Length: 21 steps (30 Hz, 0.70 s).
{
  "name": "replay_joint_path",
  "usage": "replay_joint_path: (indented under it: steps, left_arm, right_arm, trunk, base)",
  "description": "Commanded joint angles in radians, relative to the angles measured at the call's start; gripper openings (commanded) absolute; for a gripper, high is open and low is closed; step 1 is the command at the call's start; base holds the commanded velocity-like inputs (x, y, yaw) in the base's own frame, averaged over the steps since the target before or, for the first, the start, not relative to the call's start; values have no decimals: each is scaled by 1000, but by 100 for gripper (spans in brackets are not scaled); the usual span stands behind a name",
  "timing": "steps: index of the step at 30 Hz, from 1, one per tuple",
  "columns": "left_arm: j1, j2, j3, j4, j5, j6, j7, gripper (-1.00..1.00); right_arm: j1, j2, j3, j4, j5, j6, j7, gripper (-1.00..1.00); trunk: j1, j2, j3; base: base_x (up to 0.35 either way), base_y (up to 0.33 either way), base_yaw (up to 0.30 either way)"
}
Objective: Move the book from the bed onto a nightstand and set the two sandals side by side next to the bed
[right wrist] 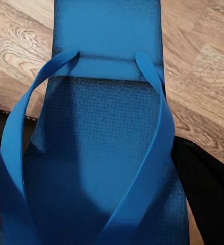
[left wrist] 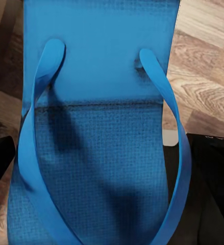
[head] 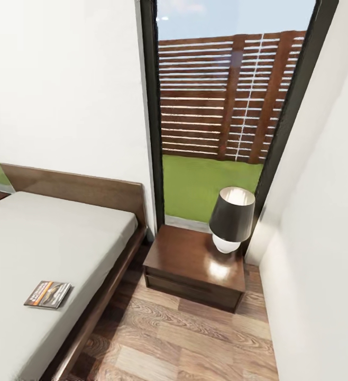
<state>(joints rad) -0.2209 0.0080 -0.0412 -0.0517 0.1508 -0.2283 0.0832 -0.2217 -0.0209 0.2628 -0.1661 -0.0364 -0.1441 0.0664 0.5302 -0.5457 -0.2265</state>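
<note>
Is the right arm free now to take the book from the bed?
Probably not yet: the book lies unobstructed on the bed, but a blue sandal sits against the right gripper, seemingly held.

Apparently a bedroom: bed [head: 47, 248], nightstand [head: 187, 259], lamp [head: 231, 218].

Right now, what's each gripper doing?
Left gripper: closed on a blue sandal.
Right gripper: closed on the other blue sandal.

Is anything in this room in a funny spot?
Yes. The book lies askew on the bed near its edge, not on the nightstand beside the lamp. A blue sandal sits right up against each wrist camera, the other one here.
</note>
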Motion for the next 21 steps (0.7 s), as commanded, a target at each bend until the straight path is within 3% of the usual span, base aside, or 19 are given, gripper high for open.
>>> replay_joint_path:
  steps: [1,21]
  left_arm:
    - [-1,0,-5,1,9,-3,1,-100]
    - [0,-10,-5,1,7,-4,1,-100]
  right_arm:
    - [-1,-1,4,0,-3,-3,3,-100]
    - [0,0,6,1,2,-3,3,-100]
  trunk:
    - [0,-1,0]
    - [0,-1,18]
  base:
    - [0,-2,195]
    - [0,0,247]
